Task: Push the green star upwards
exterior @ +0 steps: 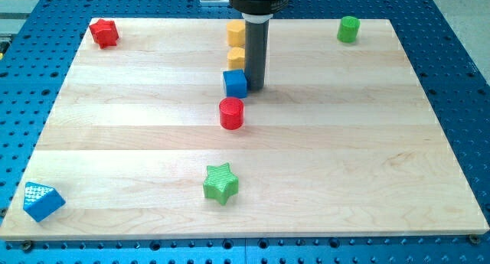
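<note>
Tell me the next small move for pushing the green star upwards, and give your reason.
Probably bring my tip down the view, passing right of the red cylinder, to just below the green star. My tip now sits beside the blue cube, well above the star, so it cannot push upwards from there.

Landmark: red cylinder (231, 113), board centre. Blue cube (235, 83) just above; two yellow blocks (236, 33) higher. Red block (103, 32) far upper-left, green cylinder (348, 29) far upper-right, blue block (42, 201) far lower-left.
</note>
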Robot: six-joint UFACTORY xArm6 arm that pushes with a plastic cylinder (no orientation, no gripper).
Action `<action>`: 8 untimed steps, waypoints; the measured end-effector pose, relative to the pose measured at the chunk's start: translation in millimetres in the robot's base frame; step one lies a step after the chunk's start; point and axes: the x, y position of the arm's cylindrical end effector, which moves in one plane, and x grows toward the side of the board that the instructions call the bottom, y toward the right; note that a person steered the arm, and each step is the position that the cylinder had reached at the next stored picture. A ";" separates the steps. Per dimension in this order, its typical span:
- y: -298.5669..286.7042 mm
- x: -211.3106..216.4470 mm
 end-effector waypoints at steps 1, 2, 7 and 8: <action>33.9 54.7; 31.0 121.4; -30.9 113.5; -24.8 110.7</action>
